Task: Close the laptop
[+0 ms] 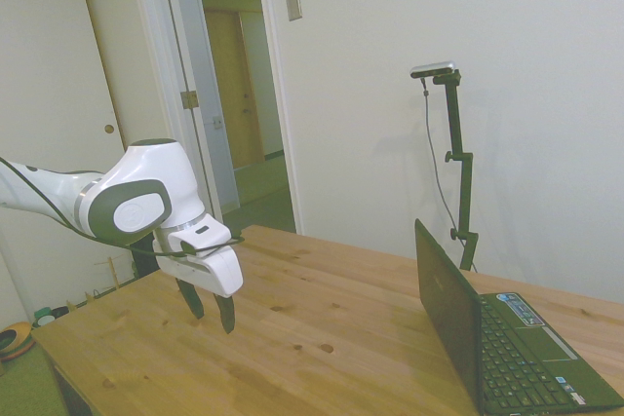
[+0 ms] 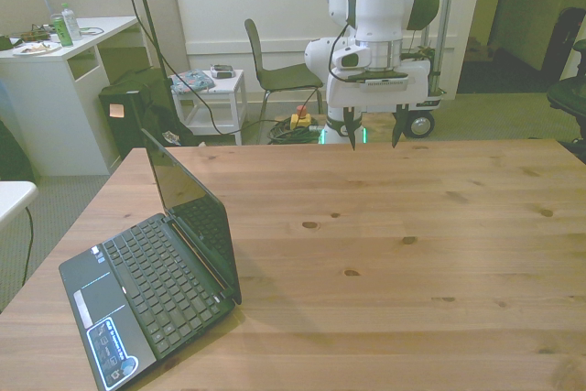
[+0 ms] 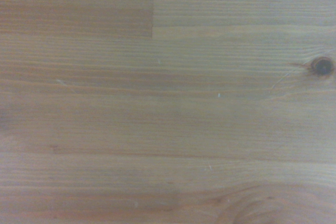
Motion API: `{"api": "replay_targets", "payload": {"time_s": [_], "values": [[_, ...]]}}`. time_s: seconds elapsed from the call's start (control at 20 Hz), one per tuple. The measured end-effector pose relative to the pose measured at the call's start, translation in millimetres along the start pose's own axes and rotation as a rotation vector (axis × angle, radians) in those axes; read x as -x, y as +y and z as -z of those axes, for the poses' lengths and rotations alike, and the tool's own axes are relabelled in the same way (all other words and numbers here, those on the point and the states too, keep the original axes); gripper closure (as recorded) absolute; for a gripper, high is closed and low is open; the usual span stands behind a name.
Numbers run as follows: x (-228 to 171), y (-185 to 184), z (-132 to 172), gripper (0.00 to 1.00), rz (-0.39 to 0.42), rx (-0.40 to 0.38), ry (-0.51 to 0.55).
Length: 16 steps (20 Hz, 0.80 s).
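The laptop (image 1: 487, 338) (image 2: 165, 263) is small and black, and it stands open on the wooden table (image 2: 385, 254) at the front view's left, near the front edge. Its lid is upright, the keyboard is exposed, and coloured stickers sit on the palm rest. My gripper (image 1: 212, 307) (image 2: 374, 127) hangs above the table's far edge, well away from the laptop. Its two dark fingers (image 2: 352, 125) are spread apart with nothing between them. The wrist view shows only bare wood grain (image 3: 168, 98) with a knot.
A white desk (image 2: 55, 70), a chair (image 2: 275, 70) and a small white side table (image 2: 211, 89) stand on the floor beyond the table in the front view. An open doorway (image 1: 244, 94) shows behind the arm in the side view.
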<state>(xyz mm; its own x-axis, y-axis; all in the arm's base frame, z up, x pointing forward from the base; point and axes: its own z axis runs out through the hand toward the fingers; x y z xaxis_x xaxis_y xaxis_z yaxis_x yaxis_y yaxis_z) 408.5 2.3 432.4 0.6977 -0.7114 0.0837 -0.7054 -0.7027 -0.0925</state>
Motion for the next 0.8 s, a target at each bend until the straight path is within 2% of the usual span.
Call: {"api": "replay_targets", "payload": {"time_s": [0.15, 0.25, 0.5, 0.8], "values": [[-3.9, 1.3, 0.0, 0.0, -0.011, -0.002, 0.001], [-20.8, 2.6, 9.2, 0.0, -0.058, -0.025, 0.021], [-98.7, 6.1, 61.0, 0.0, -0.195, -0.098, 0.035], [-196.6, 25.0, 89.5, 0.0, -0.415, -0.147, -0.022]]}}
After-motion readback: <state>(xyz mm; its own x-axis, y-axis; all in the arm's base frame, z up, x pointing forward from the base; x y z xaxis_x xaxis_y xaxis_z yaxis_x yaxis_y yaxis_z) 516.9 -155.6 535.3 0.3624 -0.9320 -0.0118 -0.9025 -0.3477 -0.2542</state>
